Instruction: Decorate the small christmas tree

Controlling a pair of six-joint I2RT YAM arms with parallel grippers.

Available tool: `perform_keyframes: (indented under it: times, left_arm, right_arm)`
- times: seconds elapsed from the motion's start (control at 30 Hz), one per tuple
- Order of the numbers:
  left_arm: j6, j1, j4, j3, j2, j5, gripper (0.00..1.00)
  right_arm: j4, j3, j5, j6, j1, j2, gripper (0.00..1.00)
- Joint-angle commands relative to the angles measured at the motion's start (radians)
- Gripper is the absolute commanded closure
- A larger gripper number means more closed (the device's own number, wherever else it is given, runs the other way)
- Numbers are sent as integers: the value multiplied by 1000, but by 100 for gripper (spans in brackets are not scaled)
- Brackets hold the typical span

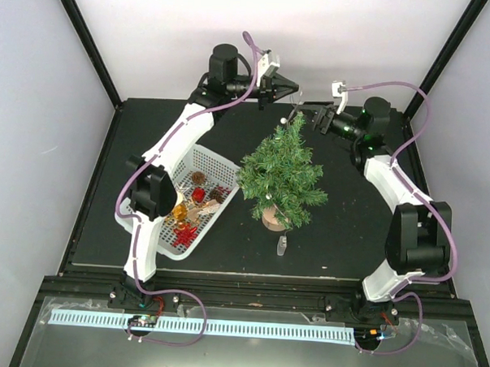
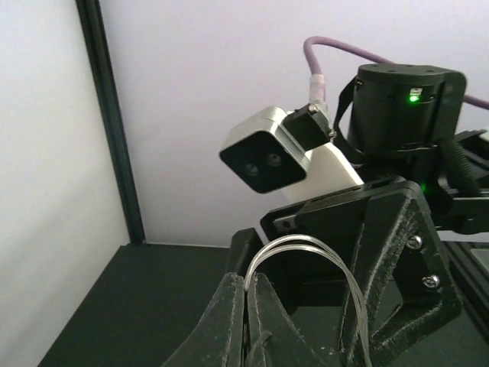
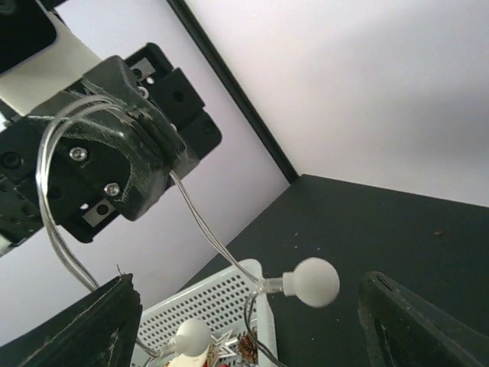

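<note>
Upright small christmas tree (image 1: 282, 173); bristly green branches; round pale wooden base (image 1: 271, 221).

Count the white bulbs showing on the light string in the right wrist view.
2. The upper bulb hangs below and right of centre on the light string pinched by the left gripper; the lower bulb is at bottom left, by the white basket. More may be hidden.
</note>
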Motion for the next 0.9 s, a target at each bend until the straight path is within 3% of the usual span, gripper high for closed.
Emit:
perform_keyframes:
  times: [0.0, 0.23, 0.37, 0.5, 0.7, 0.87]
  left_arm:
    - [-110, 4, 117, 45, 12, 115, 98]
    - [-272, 0, 266, 32, 31, 206, 98]
    - [-324, -6, 314, 24, 37, 237, 98]
    - [-347, -12, 340, 17, 41, 245, 98]
    - [-333, -16, 331, 20, 51, 238, 98]
    - [-277, -15, 259, 24, 49, 198, 96]
  right_arm:
    - [125, 6, -68, 57, -2, 30, 22]
    - [81, 46, -71, 26, 31, 81, 24]
    - [105, 50, -81, 44, 43, 100, 30]
    - [135, 39, -77, 57, 51, 96, 48]
    - [170, -17, -50, 66, 49, 63, 98]
    - [159, -71, 23, 47, 25, 25, 99]
